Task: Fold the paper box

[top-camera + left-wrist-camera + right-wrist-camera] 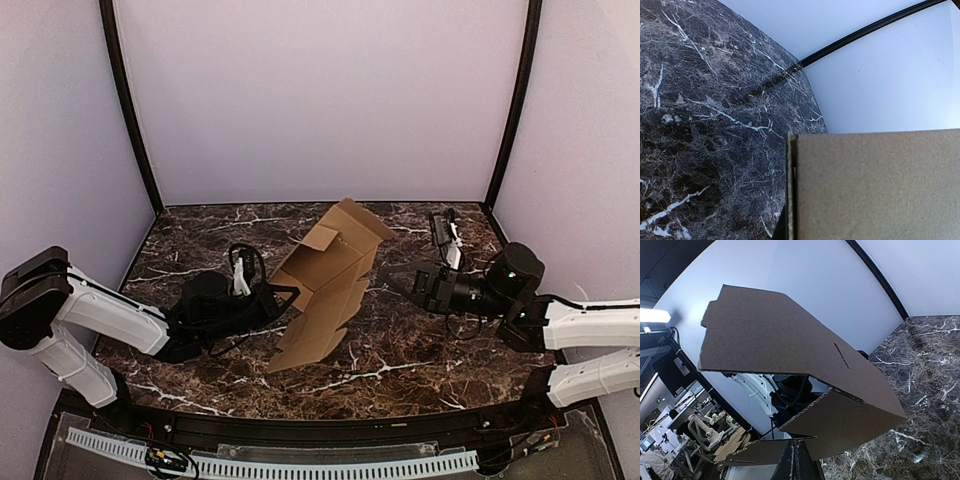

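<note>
MID-FOLD: A half-formed paper box (325,285) hangs tilted over the middle of the dark marble tabletop (420,350). The left pincer (258,293) meets the carton's left edge, seemingly to brace it up so that the loose flaps hang free for folding. The wrist view on that side is filled by a flat tan panel that hides the fingers, so whether they are clamped on the cardboard cannot be told.

The right pincer (393,277) points at the carton's right side from just beside it. Its fingers are pressed together into a wedge with nothing between them, a posture that reads as readiness to push a flap rather than grasp one. Whether its tip touches the lower flap is unclear.

The box is a partly folded blank, open along its side. Through it the right wrist camera sees the white body and black cables of the left arm (757,385), and nothing lies inside.

A scalloped flap (310,335) trails from the near end and hangs in the air above the stone. A smaller flap (320,238) is bent inward at the far opening. Neither end is closed, so the folding looks to be at an early stage.
</note>
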You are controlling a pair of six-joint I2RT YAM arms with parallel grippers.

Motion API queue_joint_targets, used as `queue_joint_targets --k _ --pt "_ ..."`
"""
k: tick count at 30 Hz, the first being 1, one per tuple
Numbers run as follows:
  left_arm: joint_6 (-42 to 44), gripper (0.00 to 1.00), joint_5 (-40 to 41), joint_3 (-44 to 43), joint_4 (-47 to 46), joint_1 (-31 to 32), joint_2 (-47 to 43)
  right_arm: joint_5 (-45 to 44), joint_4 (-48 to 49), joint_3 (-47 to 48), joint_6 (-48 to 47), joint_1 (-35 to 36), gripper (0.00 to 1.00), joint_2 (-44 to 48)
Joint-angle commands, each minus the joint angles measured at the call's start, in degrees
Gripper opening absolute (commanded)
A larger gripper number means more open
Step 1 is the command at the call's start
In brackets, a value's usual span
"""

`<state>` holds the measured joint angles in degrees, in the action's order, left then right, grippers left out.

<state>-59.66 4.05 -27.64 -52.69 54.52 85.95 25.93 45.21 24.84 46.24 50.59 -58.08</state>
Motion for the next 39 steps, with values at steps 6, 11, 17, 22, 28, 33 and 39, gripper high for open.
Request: queue_joint_targets --k 6,11,17,22,28,33,39 --pt "-0.64 0.01 -1.06 0.21 -2.55 -0.07 0.22 -0.74 1.10 5.50 -1.96 1.27 0.00 -3.07" --pt "-0.04 0.01 -2.26 -0.16 -2.49 -0.07 0.25 -0.25 1.34 7.09 -2.14 1.27 0.00 -5.01" --pt "0.73 0.01 -3.11 -0.78 -2.17 -0.11 0.21 -0.14 0.86 8.57 -2.38 1.31 0.00 -6.86" --pt "1.52 0.01 -3.91 -1.54 -1.42 -0.10 0.54 -0.08 0.43 9.80 -2.54 1.35 0.00 -8.01" --pt "2.62 0.01 -3.93 -2.52 -0.27 -0.09 0.67 -0.58 -2.67 11.22 -3.10 1.65 0.00 -10.02" --pt "4.02 0.01 -3.92 -3.60 1.89 -0.03 -0.06 -2.73 -7.27 11.38 -4.33 2.10 0.00 -11.04" --pt "4.88 0.01 -3.65 -3.76 3.42 -0.04 -1.06 -7.33 -12.17 9.55 -4.95 2.53 0.00 -10.24"
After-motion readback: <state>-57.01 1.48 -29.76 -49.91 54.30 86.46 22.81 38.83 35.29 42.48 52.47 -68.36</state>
